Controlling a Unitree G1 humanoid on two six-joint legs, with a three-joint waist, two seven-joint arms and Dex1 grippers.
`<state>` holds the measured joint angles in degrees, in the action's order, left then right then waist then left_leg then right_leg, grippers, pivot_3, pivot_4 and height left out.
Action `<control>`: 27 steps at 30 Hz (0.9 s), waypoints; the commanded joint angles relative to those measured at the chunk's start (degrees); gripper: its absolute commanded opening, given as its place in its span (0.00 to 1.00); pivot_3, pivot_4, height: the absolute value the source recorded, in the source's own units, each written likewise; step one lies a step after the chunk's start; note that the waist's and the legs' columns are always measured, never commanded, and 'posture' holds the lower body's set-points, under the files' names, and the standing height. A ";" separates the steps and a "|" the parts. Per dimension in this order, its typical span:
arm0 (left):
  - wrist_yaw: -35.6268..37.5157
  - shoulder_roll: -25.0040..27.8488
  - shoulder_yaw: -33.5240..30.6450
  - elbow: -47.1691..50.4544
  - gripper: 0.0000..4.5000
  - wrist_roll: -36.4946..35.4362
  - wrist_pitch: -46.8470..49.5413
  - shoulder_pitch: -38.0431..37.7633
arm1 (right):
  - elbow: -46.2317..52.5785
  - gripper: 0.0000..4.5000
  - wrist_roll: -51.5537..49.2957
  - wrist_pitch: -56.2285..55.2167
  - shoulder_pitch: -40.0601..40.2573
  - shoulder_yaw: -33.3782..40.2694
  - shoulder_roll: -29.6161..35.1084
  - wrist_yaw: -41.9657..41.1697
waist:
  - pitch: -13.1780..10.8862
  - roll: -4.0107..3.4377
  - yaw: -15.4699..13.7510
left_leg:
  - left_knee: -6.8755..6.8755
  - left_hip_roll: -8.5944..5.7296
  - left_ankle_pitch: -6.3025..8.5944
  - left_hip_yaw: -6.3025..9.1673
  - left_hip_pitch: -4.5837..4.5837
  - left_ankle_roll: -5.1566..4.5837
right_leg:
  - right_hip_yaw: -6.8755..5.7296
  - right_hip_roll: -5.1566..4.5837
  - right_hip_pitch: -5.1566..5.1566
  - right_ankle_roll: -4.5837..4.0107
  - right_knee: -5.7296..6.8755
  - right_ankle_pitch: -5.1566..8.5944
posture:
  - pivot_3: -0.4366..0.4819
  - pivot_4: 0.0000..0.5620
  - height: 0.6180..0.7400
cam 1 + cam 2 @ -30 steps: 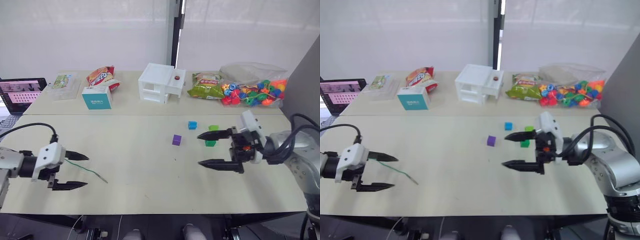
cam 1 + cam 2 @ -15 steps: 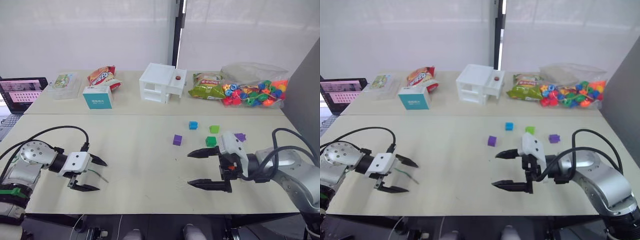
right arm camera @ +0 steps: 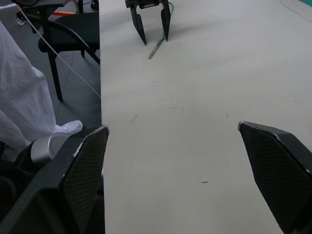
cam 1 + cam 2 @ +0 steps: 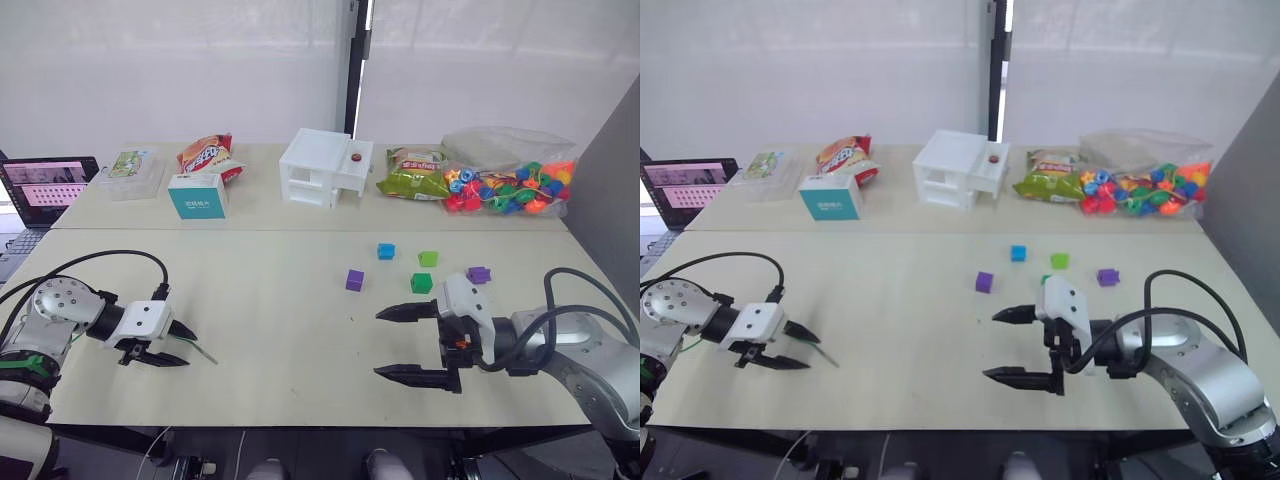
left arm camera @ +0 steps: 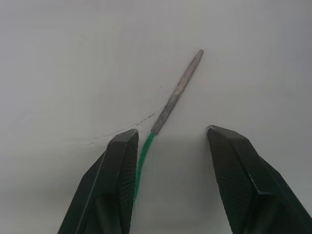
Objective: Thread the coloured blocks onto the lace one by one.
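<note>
We found the left gripper point(image 4: 176, 345) low over the near left part of the table point(image 4: 270, 300), jaws parted, the lace point(image 5: 168, 107) lying between its fingers point(image 5: 122, 161) — stiff grey tip poking out past them, green cord close against one finger, not pinched. The right gripper point(image 4: 400, 342) hung over the near right of the table, jaws spread wide and holding nothing. The coloured blocks lay loose behind it: a purple block point(image 4: 354, 280), a blue block point(image 4: 386, 250), a lime block point(image 4: 428, 258), a darker green block point(image 4: 421, 283) and a second purple block point(image 4: 479, 274) — all well apart from the lace.
</note>
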<state>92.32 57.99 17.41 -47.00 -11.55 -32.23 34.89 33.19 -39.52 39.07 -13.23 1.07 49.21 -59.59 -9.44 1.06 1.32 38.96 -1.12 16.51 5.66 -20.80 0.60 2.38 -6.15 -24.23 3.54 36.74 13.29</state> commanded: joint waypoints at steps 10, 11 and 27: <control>0.18 -2.82 -1.19 2.22 0.20 -1.95 3.86 -1.76 | 0.57 1.00 0.02 -2.18 -2.03 -0.06 -0.70 -0.02 | 0.01 -0.01 -0.45 | 0.02 -0.01 0.00 0.00 0.00 0.00 | 0.01 0.00 0.03 0.01 -0.01 0.00 | 0.48 0.27 1.00; 0.18 -2.93 -1.27 2.22 0.20 -1.75 3.77 -1.74 | 0.50 1.00 0.09 -2.23 -2.06 -0.15 -0.68 -0.05 | 0.01 -0.01 -0.47 | 0.02 0.00 0.00 0.01 -0.01 0.00 | 0.01 -0.01 0.02 0.01 -0.01 0.00 | 0.48 0.27 1.00; 0.18 -2.06 2.09 2.74 0.01 -2.21 3.94 -1.78 | 0.40 1.00 1.60 -3.40 -1.30 -0.50 -0.73 0.19 | 0.01 -0.02 -0.25 | 0.01 -0.01 0.00 0.00 -0.01 -0.01 | 0.02 0.00 0.02 0.01 -0.03 0.00 | 0.48 0.27 1.00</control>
<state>91.82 55.92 17.44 -45.45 -13.40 -29.70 34.63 32.63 -37.63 36.87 -14.51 0.18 48.63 -59.50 -9.43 1.04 1.07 38.97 -1.13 16.52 5.66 -20.80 0.59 2.39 -6.15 -24.21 3.55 36.72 13.29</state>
